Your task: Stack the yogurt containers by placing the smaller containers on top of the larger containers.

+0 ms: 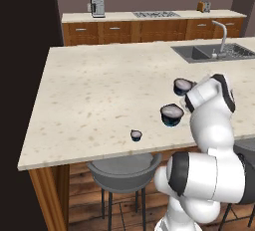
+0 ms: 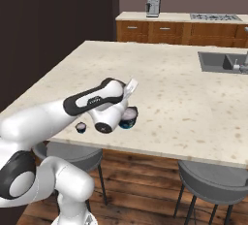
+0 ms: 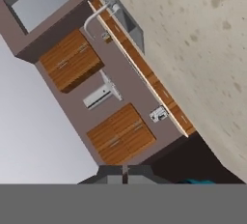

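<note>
On counter (image 1: 89,90): two yogurt containers (image 1: 172,114).

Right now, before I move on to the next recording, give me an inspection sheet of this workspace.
Surface: speckled beige island counter, level.
Job's things: smaller container upright near the front edge, standing alone, nothing stacked. Two larger containers, one near the arm, another held in the gripper, partly hidden by the arm.
Clutter: nothing seen on the island besides the cups.
Gripper: holding one of the larger containers above the counter; the hand view points across the room, not at the cups.
Cables: nothing seen.
Surroundings: sink with faucet set in the island, coffee machine and stovetop on the back counter, grey stools under the front edge.
</note>
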